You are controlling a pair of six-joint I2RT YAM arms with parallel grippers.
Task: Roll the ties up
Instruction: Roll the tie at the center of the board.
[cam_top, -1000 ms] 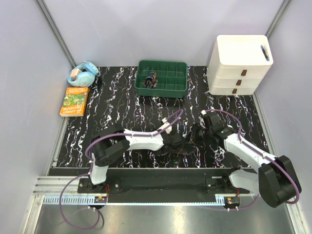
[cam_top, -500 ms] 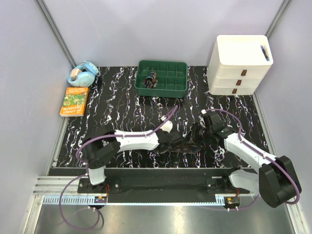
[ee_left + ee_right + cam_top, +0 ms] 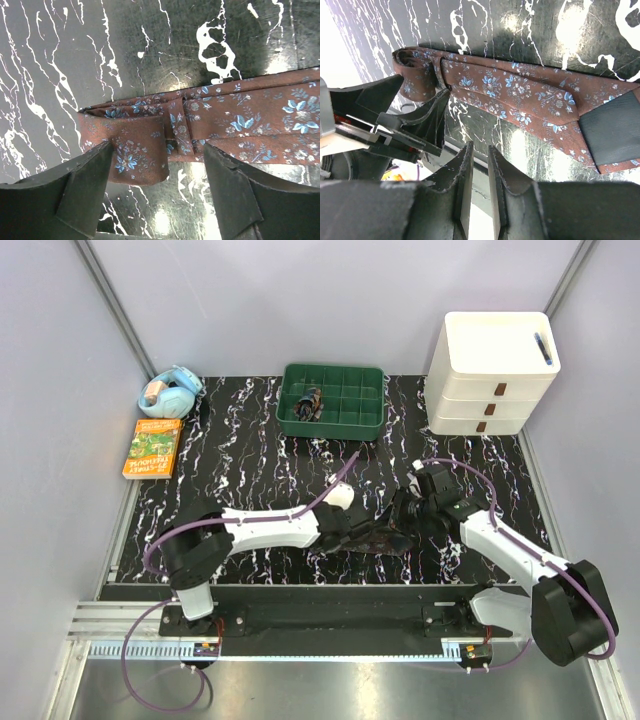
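Left gripper [image 3: 156,192] jaws wide apart, right gripper [image 3: 480,187] nearly closed

Lab test cell: grey panel walls [image 3: 300,300], alu framing [image 3: 110,300].

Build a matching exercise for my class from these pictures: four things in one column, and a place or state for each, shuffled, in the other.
Things
1. tie
2. green tray
3. orange book
4. white drawer unit

Places or states
A. back right corner of the table
B. left edge, just in front of a pale blue object
C. lying flat between the two arms, one end folded over
D. back centre, divided into compartments

Pairs: 1-C, 2-D, 3-B, 4-A
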